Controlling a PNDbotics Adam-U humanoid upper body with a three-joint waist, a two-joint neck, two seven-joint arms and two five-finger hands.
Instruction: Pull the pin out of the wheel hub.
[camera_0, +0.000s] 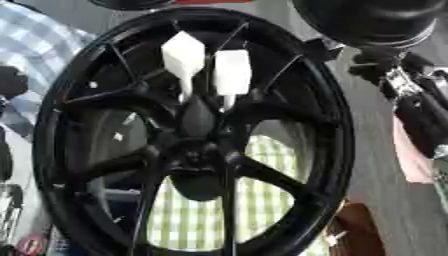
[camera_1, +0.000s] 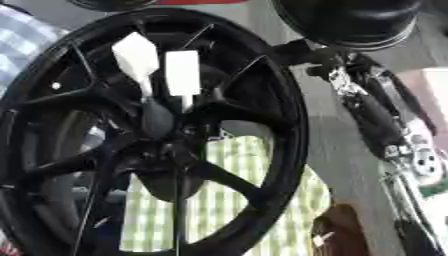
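A large glossy black spoked alloy wheel hub (camera_0: 197, 145) stands upright, filling most of the view. Two white block-headed pins (camera_0: 184, 57) (camera_0: 233, 71) stick out of it at about twelve o'clock from the centre, side by side, stems pointing down toward the middle. At three o'clock, the robot's black and silver right arm (camera_1: 372, 115) runs alongside the rim; I cannot tell whether the right hand is clenched or released. Green-and-white checked cloth (camera_0: 262, 200) shows through the lower spokes.
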